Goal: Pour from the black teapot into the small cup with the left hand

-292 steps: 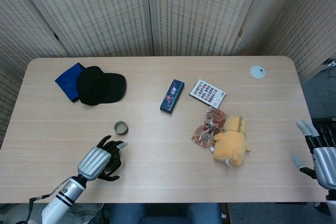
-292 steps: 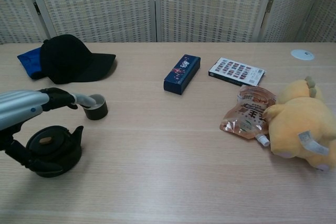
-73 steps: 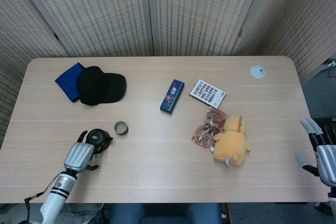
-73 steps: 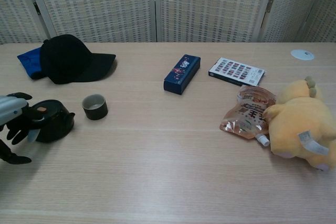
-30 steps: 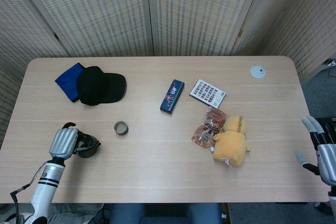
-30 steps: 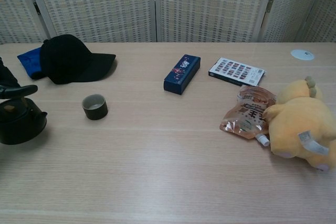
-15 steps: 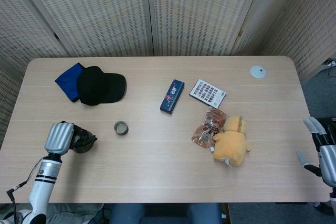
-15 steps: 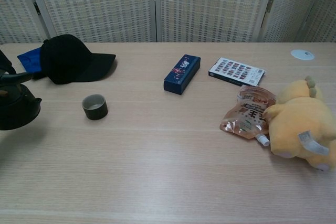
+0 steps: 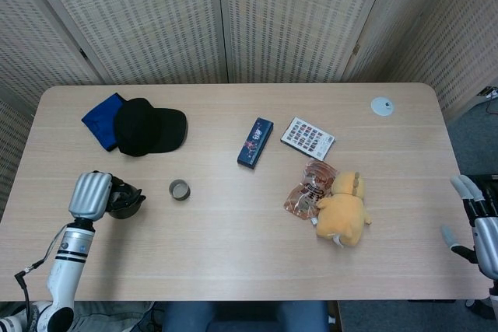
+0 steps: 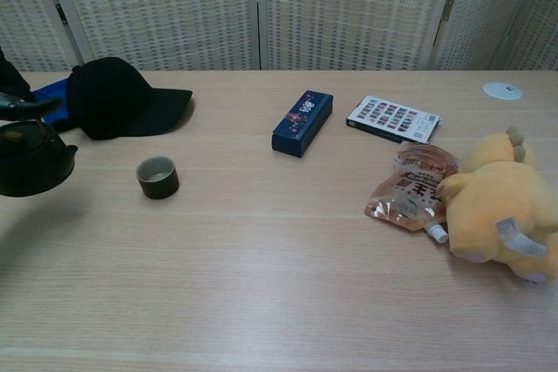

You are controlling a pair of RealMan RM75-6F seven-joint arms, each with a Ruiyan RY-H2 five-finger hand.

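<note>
My left hand (image 9: 92,194) holds the black teapot (image 9: 124,199) by its handle at the table's left side. In the chest view the teapot (image 10: 31,162) hangs above the table, its shadow below it, its spout pointing right toward the small cup (image 10: 158,177). The cup (image 9: 180,190) stands upright a short way to the right of the teapot, apart from it. Only a bit of the left hand (image 10: 16,104) shows above the teapot in the chest view. My right hand (image 9: 477,223) hangs off the table's right edge, fingers spread, holding nothing.
A black cap (image 9: 148,126) lies on a blue cloth (image 9: 101,117) behind the teapot. A dark blue box (image 9: 255,143), a card of swatches (image 9: 307,138), a snack pouch (image 9: 311,187) and a yellow plush toy (image 9: 344,211) sit mid-table. A small white disc (image 9: 382,106) lies far right.
The left hand took hold of the teapot, moved it left away from the cup and has lifted it off the table, rising further over the last second. The right hand stays still.
</note>
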